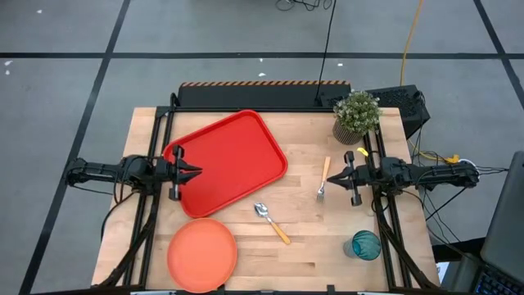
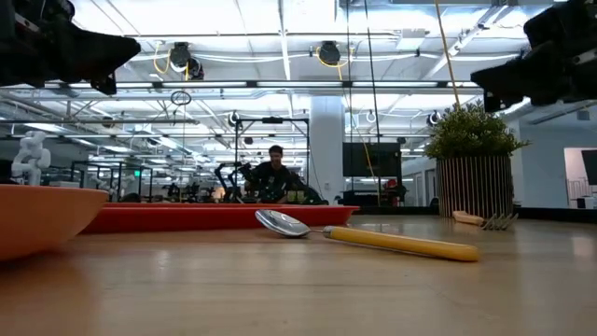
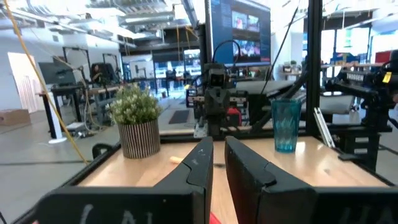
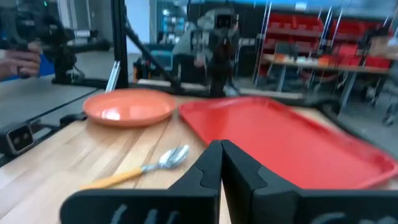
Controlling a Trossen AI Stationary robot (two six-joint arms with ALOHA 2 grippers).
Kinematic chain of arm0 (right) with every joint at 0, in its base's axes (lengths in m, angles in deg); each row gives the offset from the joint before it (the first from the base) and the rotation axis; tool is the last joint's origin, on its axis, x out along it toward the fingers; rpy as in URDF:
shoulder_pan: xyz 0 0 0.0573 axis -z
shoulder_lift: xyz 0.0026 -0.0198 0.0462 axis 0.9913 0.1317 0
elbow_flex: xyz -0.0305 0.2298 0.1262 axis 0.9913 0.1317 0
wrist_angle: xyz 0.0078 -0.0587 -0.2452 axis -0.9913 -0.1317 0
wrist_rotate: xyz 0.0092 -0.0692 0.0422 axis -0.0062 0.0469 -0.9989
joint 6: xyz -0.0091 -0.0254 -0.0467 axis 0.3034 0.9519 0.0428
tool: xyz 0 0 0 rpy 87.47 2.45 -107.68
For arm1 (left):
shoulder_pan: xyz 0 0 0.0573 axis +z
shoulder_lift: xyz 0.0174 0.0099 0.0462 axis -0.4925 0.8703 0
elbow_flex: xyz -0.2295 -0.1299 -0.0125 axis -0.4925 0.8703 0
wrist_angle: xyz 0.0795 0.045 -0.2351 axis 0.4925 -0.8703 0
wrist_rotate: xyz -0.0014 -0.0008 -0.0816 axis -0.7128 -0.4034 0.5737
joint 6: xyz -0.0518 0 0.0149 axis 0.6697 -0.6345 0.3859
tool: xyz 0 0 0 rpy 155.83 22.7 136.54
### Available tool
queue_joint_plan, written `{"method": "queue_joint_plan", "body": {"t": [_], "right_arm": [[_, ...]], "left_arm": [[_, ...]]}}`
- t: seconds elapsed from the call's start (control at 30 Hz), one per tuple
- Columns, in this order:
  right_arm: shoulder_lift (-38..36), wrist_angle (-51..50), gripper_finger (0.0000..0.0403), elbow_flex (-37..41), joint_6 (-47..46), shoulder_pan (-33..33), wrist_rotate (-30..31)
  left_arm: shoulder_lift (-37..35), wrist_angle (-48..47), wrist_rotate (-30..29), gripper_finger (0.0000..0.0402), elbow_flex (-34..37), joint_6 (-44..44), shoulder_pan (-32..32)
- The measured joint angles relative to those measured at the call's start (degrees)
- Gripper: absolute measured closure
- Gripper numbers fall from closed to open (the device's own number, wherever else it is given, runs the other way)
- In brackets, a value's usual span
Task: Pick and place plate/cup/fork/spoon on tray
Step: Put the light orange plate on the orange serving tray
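The red tray point(image 1: 233, 162) lies slantwise on the table's left-centre. The orange plate point(image 1: 202, 254) sits near the front edge, left of centre. Between them and the right side lies the spoon point(image 1: 272, 221), bowl toward the tray. The fork point(image 1: 323, 180) lies at the right, tines toward the near edge, and the teal cup point(image 1: 366, 244) stands upright at the near right. My left gripper point(image 1: 195, 170) hovers level above the tray's left rim, its fingers point(image 3: 202, 163) a narrow gap apart and holding nothing. My right gripper point(image 1: 336, 177) hovers level, shut and empty, just right of the fork.
A small potted plant point(image 1: 356, 116) stands at the far right corner, with a black box point(image 1: 401, 102) behind it. Bare wood lies between the spoon and the cup, and along the near edge. A person point(image 2: 273, 173) sits in the room beyond the table.
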Motion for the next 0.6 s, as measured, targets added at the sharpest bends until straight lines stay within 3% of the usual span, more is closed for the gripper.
{"method": "queue_joint_plan", "body": {"t": [0.33, 0.6], "right_arm": [[0.00, 15.38, 0.0403, 0.00, -9.33, 0.00, 0.00], [0.00, 16.43, 0.0403, 0.00, -5.12, 0.00, 0.00]], "left_arm": [[0.00, 0.01, -0.70, 0.0355, -0.02, 4.15, 0.00], [0.00, 0.38, -3.70, 0.0355, -0.02, 5.24, 0.00]]}}
